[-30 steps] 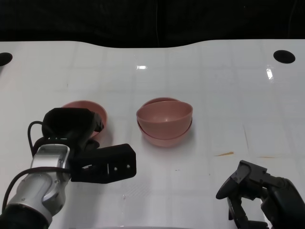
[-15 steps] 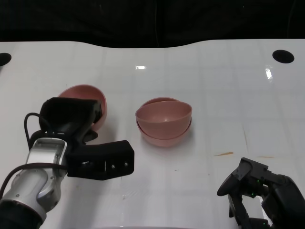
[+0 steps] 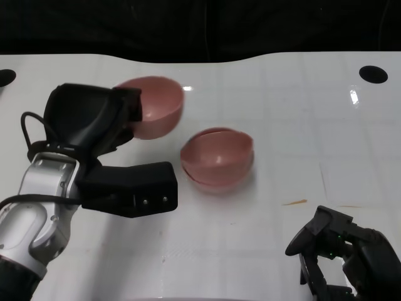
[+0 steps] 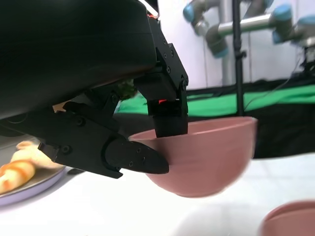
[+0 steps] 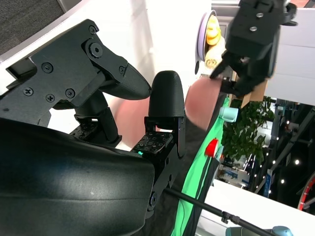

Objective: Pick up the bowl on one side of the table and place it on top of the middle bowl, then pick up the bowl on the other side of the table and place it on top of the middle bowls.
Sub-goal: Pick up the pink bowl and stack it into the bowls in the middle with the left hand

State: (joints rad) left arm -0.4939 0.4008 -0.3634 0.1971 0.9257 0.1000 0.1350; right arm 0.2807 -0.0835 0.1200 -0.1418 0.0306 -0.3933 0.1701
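My left hand (image 3: pixel 94 122) grips a pink bowl (image 3: pixel 153 106) by its rim and holds it in the air, left of and behind the stack. In the left wrist view the same bowl (image 4: pixel 206 157) hangs upright, pinched at the rim between the fingers (image 4: pixel 167 105). Two pink bowls sit nested as a stack (image 3: pixel 217 158) at the table's middle; its edge shows in the left wrist view (image 4: pixel 290 221). My right hand (image 3: pixel 341 257) hovers above the table at the near right with nothing in it, fingers apart. In the right wrist view the lifted bowl (image 5: pixel 202 105) appears blurred beyond the fingers (image 5: pixel 165 105).
The white table (image 3: pixel 301 125) has a dark hole (image 3: pixel 373 74) at the far right and another at the far left edge (image 3: pixel 5 77). A small orange smear (image 3: pixel 294 202) lies right of the stack. A plate with pastries (image 4: pixel 19 169) shows in the left wrist view.
My left hand has lifted the left bowl off the table and carried it up and toward the middle stack. The right hand has stayed in place.
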